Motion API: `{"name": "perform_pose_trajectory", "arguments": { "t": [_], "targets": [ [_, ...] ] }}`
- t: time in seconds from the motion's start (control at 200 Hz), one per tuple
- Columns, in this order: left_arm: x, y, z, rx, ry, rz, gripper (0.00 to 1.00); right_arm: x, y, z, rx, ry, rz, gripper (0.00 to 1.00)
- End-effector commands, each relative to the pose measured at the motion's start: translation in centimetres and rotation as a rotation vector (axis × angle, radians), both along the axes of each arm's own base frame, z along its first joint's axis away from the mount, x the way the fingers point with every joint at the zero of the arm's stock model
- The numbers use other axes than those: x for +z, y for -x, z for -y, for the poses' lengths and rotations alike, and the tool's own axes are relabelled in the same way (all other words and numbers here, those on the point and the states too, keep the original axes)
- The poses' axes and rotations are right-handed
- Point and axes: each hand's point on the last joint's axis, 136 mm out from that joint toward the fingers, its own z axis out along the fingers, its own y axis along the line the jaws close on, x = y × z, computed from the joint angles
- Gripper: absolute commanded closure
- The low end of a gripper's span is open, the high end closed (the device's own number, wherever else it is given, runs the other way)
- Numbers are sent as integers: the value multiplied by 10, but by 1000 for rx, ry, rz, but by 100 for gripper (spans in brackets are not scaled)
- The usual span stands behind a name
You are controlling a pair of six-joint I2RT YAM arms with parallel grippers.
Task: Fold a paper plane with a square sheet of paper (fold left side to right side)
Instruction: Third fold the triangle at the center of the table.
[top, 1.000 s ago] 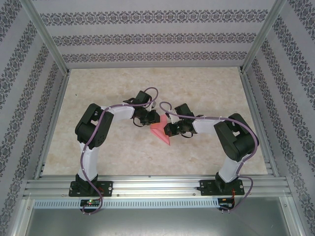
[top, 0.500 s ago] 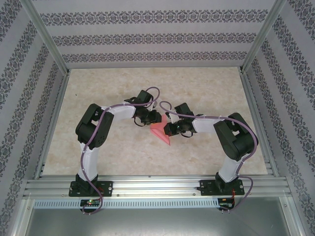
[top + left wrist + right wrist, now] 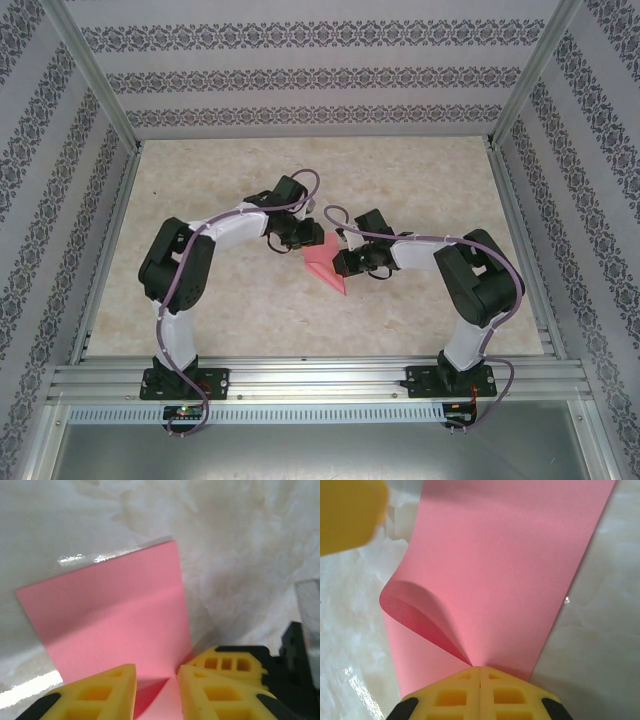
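Square sheet of paper [image 3: 510, 570] — looped, right-wrist close-up

The pale, marbled tabletop [image 3: 420, 170] has a glossy surface. Near its middle lies the pink-red square sheet of paper [image 3: 325, 262], folded over on itself, one folded edge bulging up loosely.

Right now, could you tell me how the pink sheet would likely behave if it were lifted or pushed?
Probably floppy: the square sheet of paper bulges in a soft, uncreased loop beside the pinch of the right gripper. Likely very light, as that loop stands up unsupported. On the glossy table, a push would probably slide or buckle it.
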Motion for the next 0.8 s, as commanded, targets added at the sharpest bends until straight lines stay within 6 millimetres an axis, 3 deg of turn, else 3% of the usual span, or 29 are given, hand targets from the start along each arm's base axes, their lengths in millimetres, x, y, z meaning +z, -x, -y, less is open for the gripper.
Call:
{"name": "perform_pose_trajectory", "arguments": {
  "t": [0.0,0.35,0.794],
  "targets": [
    [12,8,-1,5,58,5,71,-24,11,11,-9,62,-69,100],
    [3,37,11,-27,104,-38,74,-25,11,10,-6,68,-71,100],
    [-8,43,22,-40,102,-55,75,-26,12,9,-2,78,-76,100]
  ]
}}
